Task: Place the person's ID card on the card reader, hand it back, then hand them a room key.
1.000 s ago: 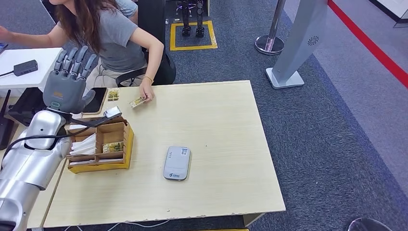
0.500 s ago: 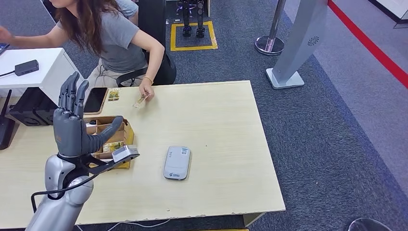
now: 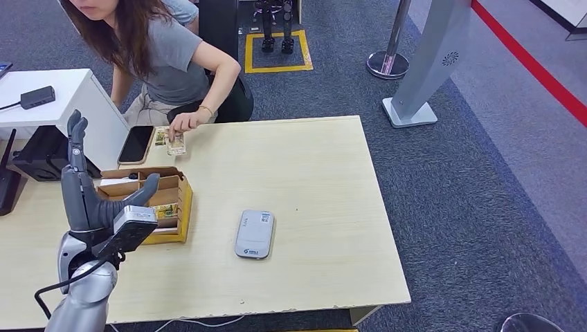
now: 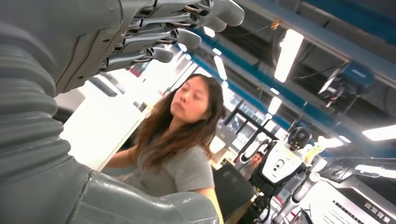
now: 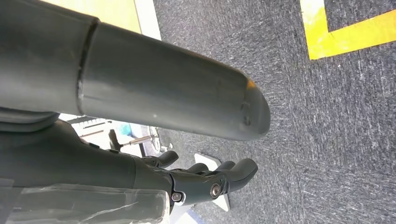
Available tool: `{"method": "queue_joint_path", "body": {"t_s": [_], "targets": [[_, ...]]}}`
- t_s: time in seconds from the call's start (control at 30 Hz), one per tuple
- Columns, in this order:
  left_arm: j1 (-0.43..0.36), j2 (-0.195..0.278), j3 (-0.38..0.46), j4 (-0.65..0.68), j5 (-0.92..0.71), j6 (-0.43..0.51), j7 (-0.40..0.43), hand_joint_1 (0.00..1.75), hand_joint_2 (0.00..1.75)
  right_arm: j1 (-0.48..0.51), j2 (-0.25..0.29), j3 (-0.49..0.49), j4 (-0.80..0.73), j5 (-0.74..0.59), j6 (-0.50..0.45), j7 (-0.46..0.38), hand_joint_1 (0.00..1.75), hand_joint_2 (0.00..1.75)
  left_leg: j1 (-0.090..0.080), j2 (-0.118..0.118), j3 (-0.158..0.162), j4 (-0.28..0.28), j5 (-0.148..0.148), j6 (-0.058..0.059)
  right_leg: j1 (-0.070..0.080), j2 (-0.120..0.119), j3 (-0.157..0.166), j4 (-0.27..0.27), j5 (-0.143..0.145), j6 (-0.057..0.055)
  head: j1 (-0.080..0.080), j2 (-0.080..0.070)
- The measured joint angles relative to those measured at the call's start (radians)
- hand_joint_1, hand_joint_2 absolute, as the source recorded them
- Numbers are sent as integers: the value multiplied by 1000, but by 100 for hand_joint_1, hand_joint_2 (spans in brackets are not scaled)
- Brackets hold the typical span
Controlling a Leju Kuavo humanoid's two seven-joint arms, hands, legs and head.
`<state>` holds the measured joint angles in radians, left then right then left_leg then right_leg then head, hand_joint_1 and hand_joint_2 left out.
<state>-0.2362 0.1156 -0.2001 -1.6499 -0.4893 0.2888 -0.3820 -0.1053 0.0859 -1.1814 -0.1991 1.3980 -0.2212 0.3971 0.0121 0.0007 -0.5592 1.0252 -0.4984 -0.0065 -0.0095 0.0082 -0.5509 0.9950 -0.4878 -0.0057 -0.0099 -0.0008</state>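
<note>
My left hand (image 3: 84, 197) is raised upright over the table's left side, just in front of the cardboard box (image 3: 181, 207), fingers spread and holding nothing. Seen from the left wrist, its fingers (image 4: 177, 28) and thumb (image 4: 140, 205) stand wide apart. The person's hand (image 3: 183, 123) presses a small card (image 3: 176, 145) onto the table's far left, beside a second card (image 3: 162, 136). The grey card reader (image 3: 255, 234) lies flat mid-table with nothing on it. In the right wrist view my right hand (image 5: 205, 179) hangs toward the carpet, fingers loose and holding nothing.
A black phone (image 3: 136, 144) lies left of the cards. The box holds cards and paper slips in its compartments. A seated person (image 3: 156, 48) leans over the far edge. A white side desk (image 3: 48, 90) stands at the left, a grey pillar base (image 3: 410, 111) beyond the table.
My left hand came up and back from beyond the box to its near side and turned edge-on. The person slid the card left, toward the phone.
</note>
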Motion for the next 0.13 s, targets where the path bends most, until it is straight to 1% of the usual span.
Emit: {"method": "queue_joint_path", "body": {"t_s": [0.13], "targets": [[12,-8,23,0,54,-44,-5,0,175,1,-1,0,0,1,0,0,0,0,0,0,0,0,0,0,0,0,0,0,0,0,0,0]]}}
